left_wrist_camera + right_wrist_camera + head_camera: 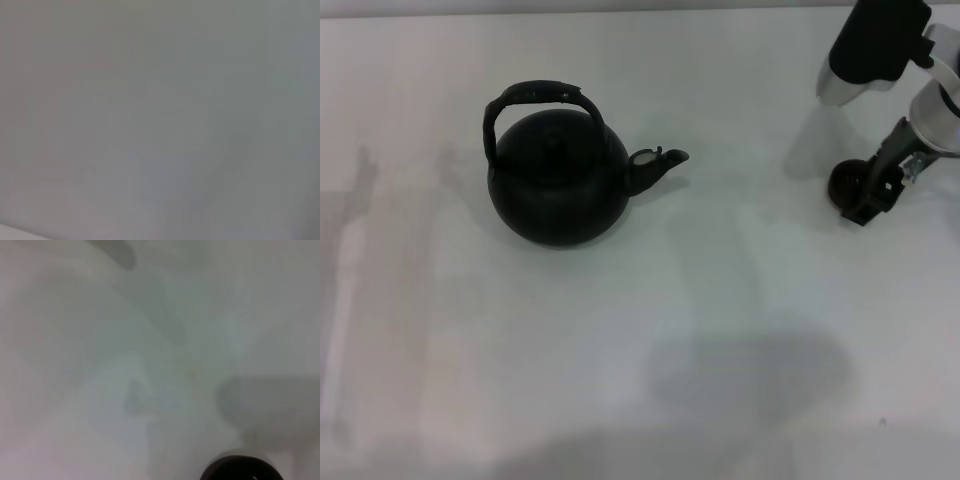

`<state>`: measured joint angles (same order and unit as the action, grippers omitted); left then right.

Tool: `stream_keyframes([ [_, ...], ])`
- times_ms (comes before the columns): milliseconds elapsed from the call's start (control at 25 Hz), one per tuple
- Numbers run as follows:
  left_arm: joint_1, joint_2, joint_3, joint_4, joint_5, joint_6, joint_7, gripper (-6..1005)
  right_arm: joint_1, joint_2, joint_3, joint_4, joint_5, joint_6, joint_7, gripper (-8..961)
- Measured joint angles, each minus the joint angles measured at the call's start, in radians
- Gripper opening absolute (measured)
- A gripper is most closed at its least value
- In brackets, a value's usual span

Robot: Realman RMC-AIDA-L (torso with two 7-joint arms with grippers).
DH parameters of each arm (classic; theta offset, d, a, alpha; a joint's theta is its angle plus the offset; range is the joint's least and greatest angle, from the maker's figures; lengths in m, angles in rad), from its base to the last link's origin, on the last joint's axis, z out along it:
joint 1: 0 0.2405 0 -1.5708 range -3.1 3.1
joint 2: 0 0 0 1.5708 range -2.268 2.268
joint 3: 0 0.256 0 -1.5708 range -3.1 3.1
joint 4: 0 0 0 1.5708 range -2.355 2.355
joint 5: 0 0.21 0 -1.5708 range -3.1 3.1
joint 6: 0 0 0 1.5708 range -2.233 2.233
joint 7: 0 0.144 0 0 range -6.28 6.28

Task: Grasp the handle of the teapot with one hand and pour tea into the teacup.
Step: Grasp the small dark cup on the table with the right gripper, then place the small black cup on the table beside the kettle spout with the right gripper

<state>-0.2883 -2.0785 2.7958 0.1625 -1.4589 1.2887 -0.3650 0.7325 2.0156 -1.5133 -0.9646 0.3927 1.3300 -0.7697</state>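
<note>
The large black teapot (558, 180) stands on the white table left of centre, its spout (658, 165) pointing right. Its arched handle (532, 98) loops upright over the lid. The small dark teacup (844, 183) sits at the far right and is partly hidden. My right gripper (870, 198) comes down from the upper right and sits right against the cup. The cup's rim also shows in the right wrist view (241, 470). My left gripper is out of view; the left wrist view shows mostly a blurred grey background.
The white table (640, 330) fills most of the head and right wrist views. My right arm's housing (875, 45) hangs over the back right corner. Soft shadows lie on the table near the front.
</note>
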Motion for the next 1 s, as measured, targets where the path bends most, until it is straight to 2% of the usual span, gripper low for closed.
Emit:
stream_keyframes([
  [40, 0.000, 0.000, 0.000, 0.000, -0.001, 0.000, 0.000, 831, 0.004, 0.001, 0.000, -0.008, 0.002, 0.004, 0.000, 721],
  [280, -0.002, 0.001, -0.001, 0.000, -0.003, 0.001, 0.000, 831, 0.058, 0.011, -0.080, -0.037, 0.067, -0.005, -0.002, 720],
  [320, -0.004, 0.002, -0.001, 0.000, -0.001, 0.001, 0.000, 831, 0.092, 0.011, -0.145, -0.032, 0.111, -0.023, -0.001, 720],
  [360, -0.004, 0.002, -0.001, 0.000, -0.001, 0.001, 0.000, 831, 0.092, 0.011, -0.145, -0.032, 0.111, -0.023, -0.001, 720],
  [680, -0.006, 0.001, -0.001, 0.000, -0.004, 0.002, -0.001, 830, 0.186, 0.012, -0.375, -0.031, 0.225, -0.055, 0.043, 721],
  [800, -0.006, 0.000, -0.001, 0.000, -0.006, 0.001, -0.002, 830, 0.203, 0.012, -0.446, -0.031, 0.243, -0.062, 0.070, 721],
  [1000, -0.005, -0.001, -0.001, 0.004, -0.008, 0.001, -0.005, 830, 0.204, 0.012, -0.483, -0.031, 0.275, -0.079, 0.075, 720],
])
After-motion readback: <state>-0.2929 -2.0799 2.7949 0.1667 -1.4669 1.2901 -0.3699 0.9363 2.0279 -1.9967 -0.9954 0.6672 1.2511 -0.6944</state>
